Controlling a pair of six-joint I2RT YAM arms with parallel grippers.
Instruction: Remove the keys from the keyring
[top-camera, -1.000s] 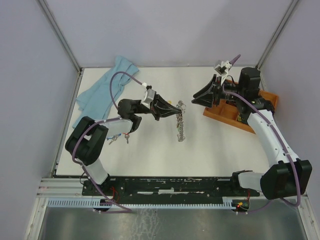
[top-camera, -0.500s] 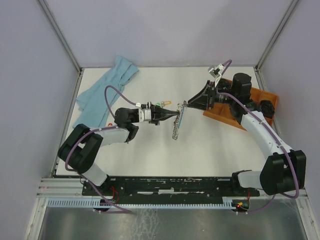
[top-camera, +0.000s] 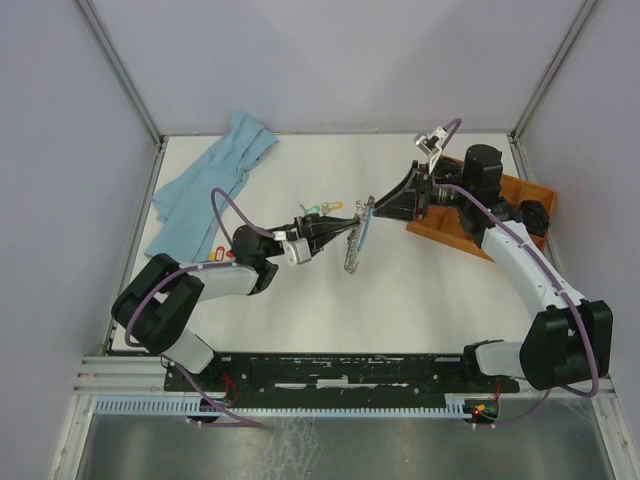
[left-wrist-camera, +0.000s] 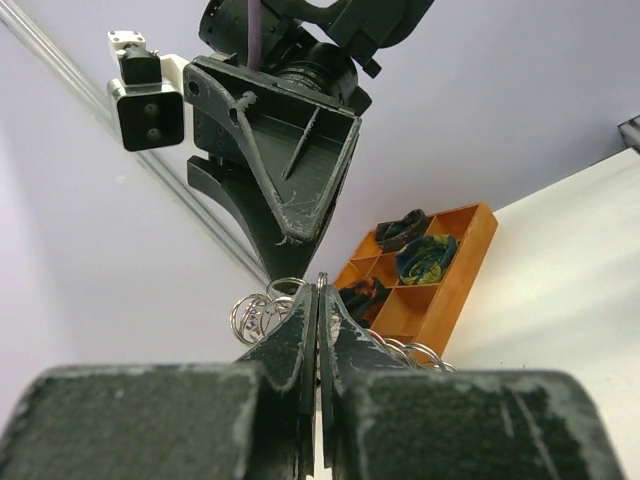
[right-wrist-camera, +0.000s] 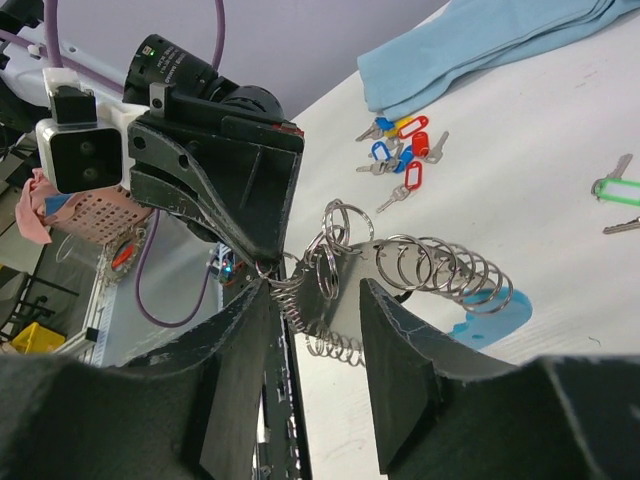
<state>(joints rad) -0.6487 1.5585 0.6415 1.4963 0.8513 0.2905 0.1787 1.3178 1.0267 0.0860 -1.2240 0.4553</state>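
The keyring (top-camera: 354, 246) is a floppy chain of small silver rings with a light blue piece (right-wrist-camera: 489, 311), hanging above the table. My left gripper (top-camera: 346, 229) is shut on one ring at its top end (left-wrist-camera: 322, 281). My right gripper (top-camera: 372, 210) faces it from the right, tip to tip. Its fingers (right-wrist-camera: 392, 330) stand open, and a bunch of rings (right-wrist-camera: 335, 235) hangs loose between and above them. Loose keys with red, blue and yellow tags (right-wrist-camera: 400, 150) lie on the table near the cloth. A green-tagged key (top-camera: 315, 208) lies behind the left gripper.
A light blue cloth (top-camera: 213, 178) is crumpled at the back left. An orange compartment tray (top-camera: 478, 232) with dark items sits at the right, under the right arm. Grey walls close in the table on three sides.
The right gripper has moved left to meet the keyring. The left arm has turned its wrist, still holding the ring chain off the table.
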